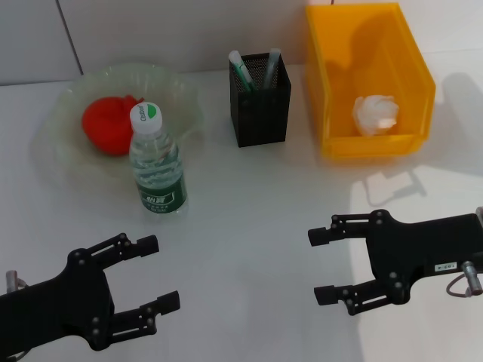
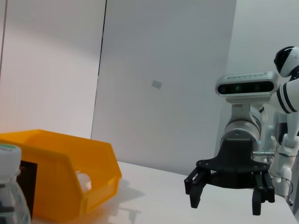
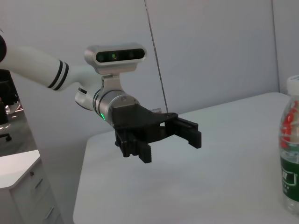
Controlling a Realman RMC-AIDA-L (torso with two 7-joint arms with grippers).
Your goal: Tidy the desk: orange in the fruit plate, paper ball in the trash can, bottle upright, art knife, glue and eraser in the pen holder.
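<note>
Both end effectors, left (image 1: 155, 277) and right (image 1: 326, 264), hang apart; a careless sweep could topple the upright bottle (image 1: 156, 166).

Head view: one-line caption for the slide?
Tidied desk: orange in fruit plate, paper ball in trash can, bottle upright, both grippers (left, right) open, empty.
</note>
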